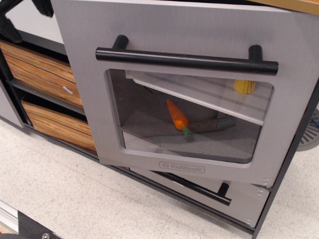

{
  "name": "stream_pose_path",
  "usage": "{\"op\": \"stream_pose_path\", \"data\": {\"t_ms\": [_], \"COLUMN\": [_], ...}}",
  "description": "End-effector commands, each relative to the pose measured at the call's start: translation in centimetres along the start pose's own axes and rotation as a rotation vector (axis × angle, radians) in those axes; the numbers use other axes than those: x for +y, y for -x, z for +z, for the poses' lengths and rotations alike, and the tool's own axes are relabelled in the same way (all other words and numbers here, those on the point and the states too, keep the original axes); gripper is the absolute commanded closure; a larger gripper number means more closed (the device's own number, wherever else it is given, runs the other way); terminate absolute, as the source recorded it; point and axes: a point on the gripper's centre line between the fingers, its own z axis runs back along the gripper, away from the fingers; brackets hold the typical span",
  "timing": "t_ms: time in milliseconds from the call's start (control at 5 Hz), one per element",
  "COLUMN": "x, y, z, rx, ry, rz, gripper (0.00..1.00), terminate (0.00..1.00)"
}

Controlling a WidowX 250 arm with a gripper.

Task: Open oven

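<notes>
- The end effector (pixel 22 12) shows only as dark parts cut by the top-left corner of the view; I cannot tell whether its fingers are spread or pressed together, and it holds nothing visible.
- Just right of it runs the left edge of the oven (pixel 189 30) door, a large brushed-grey panel filling most of the view; the end effector is at it, touching.
- That lower-left door edge stands out in front of the cabinet frame, so the door appears slightly ajar on this side.
- Right and below the end effector, the long black bar handle (pixel 187 60) crosses the door on two round posts, with free space all along it.
- Under the handle sits the rounded clear window (pixel 149 144), its lower rim carrying the "KidKraft" logo (pixel 182 168).
- Through the window a grey rack (pixel 199 92) slants; an orange toy carrot (pixel 177 117) with a green tip lies on the speckled oven floor, and a yellow ridged item (pixel 244 86) rests on the rack at the far right.
- Directly below the end effector are two orange wood-grain drawers (pixel 42 72), stacked in a black frame.
- Farther down and right, beneath the door, a shorter grey drawer (pixel 234 196) bears its own black bar.
- The pale speckled floor (pixel 75 199) in front lies open.
</notes>
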Motion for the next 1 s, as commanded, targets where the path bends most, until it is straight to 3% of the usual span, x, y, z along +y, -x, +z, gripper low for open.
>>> {"op": "stream_pose_path", "data": {"t_ms": [0, 400, 600, 800], "x": [-0.8, 3.0, 4.7, 6.8], "y": [1.1, 4.3, 4.7, 7.1], "z": [2.6, 3.9, 4.1, 3.5], "rx": [-0.006, 0.049, 0.050, 0.098], "ry": [-0.015, -0.009, -0.047, -0.099], "rz": [-0.195, -0.439, -0.540, -0.627], "gripper": [0.00, 0.00, 0.00, 0.00], "terminate": [0.00, 0.00, 0.00, 0.00]}}
